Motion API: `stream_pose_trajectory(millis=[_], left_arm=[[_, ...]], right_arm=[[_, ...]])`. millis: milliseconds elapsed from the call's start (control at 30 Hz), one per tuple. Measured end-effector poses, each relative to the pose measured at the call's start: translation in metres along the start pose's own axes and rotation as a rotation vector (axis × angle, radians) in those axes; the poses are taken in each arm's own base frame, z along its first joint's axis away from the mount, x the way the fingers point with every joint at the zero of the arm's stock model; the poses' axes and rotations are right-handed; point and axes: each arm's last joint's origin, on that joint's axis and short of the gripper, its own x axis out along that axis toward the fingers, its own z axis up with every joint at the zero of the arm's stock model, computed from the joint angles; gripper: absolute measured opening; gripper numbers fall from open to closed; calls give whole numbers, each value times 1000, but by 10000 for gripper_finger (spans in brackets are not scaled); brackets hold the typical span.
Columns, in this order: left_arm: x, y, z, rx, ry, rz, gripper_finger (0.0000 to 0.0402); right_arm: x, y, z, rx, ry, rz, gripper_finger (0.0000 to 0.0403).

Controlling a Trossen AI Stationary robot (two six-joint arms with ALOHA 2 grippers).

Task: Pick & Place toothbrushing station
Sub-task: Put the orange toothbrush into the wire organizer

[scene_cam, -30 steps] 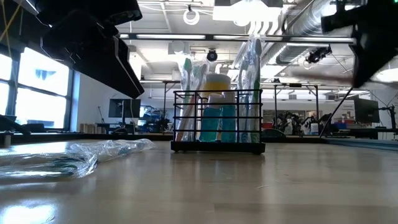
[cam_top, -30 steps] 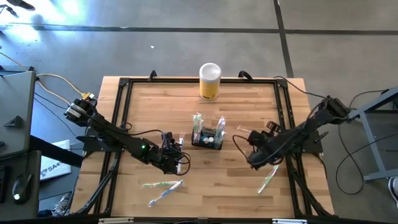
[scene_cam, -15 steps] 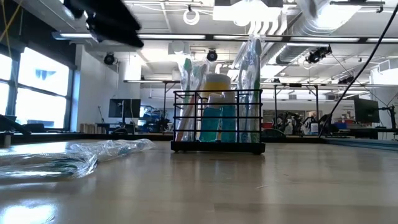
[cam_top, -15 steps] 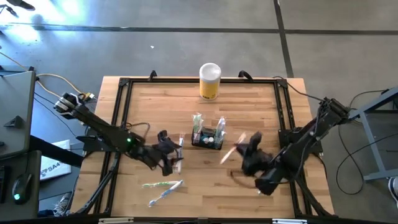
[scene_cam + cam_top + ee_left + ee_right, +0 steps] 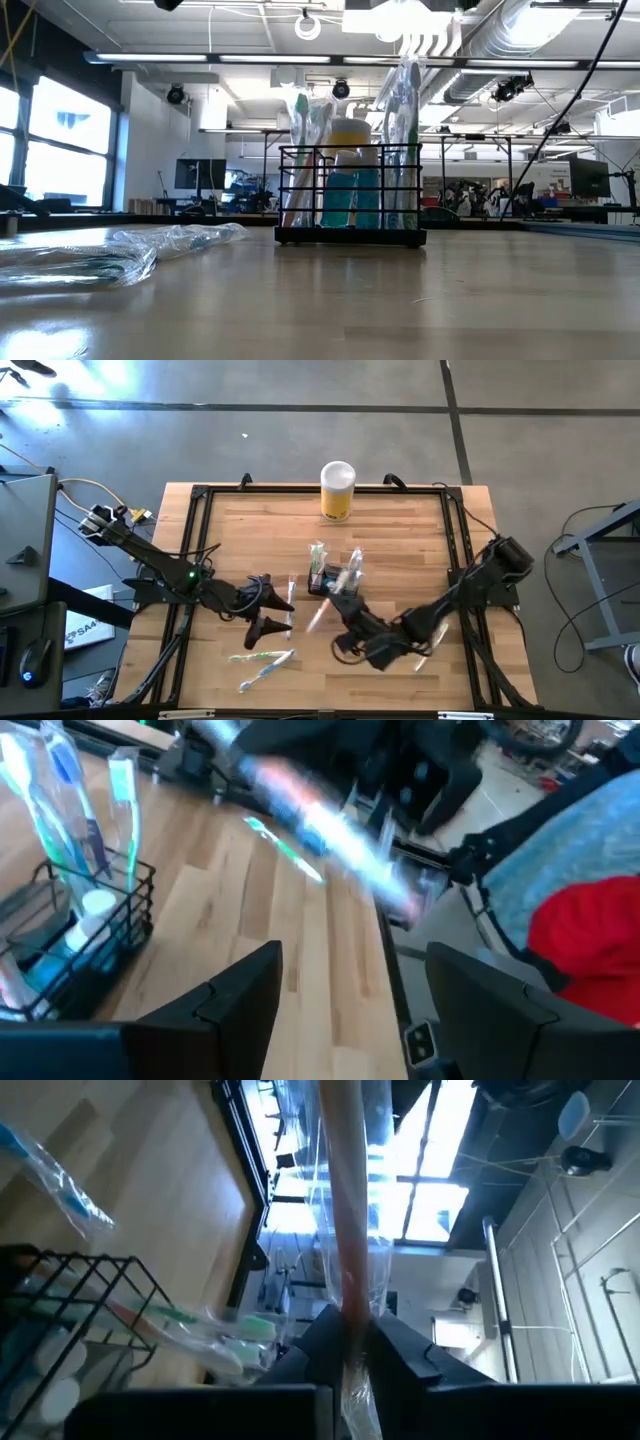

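The toothbrushing station, a black wire caddy (image 5: 333, 581) (image 5: 350, 195) (image 5: 75, 945) holding wrapped toothbrushes and small bottles, stands on its flat bottom at the table's middle. My right gripper (image 5: 342, 622) (image 5: 350, 1335) hovers just near of it, shut on a plastic-wrapped toothbrush (image 5: 318, 616) (image 5: 345, 1200) with an orange handle. My left gripper (image 5: 279, 610) (image 5: 350, 1010) hangs open to the caddy's left, its fingers bare. Neither gripper shows in the low view. My right gripper pinches the wrapped toothbrush between its two fingers, on the handle (image 5: 352, 1295) through the clear wrapper. The brush runs on straight ahead past the fingertips. It is lifted clear of the table, slanting beside the caddy's near side.
Two more wrapped toothbrushes (image 5: 262, 657) (image 5: 110, 255) lie on the table near the front left, and another (image 5: 432, 643) lies under my right arm. A yellow cylinder with a white lid (image 5: 338, 491) stands at the far edge. A black frame rims the tabletop.
My right gripper has swung from the table's right side toward the caddy, rolling its wrist and carrying the wrapped toothbrush clear of the table. My left gripper has risen out of the low view, staying open.
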Motion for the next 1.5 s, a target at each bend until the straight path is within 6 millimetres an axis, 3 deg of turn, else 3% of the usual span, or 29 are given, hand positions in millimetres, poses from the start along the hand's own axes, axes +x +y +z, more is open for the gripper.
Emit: stream_pose_trajectory(millis=[133, 267, 633, 833, 1167, 1300, 1500], left_arm=[[2, 3, -2, 4, -21, 67, 239], [3, 3, -1, -6, -27, 71, 239], [6, 2, -3, -20, -21, 69, 239], [18, 3, -6, -43, 2, 9, 239], [37, 25, -3, -46, 67, -8, 237], [37, 26, -3, 25, 69, -5, 200], [37, 27, -5, 45, 81, 10, 58]], right_arm=[[26, 8, 6, -13, 17, -26, 24], [38, 10, 11, -67, -36, -45, 24], [48, 7, 17, -234, -110, -118, 25], [56, 6, 13, -250, -97, -119, 25], [59, 6, 12, -258, -86, -115, 25], [58, 7, 12, -237, -76, -107, 25], [58, 9, 12, -135, -81, -89, 43]])
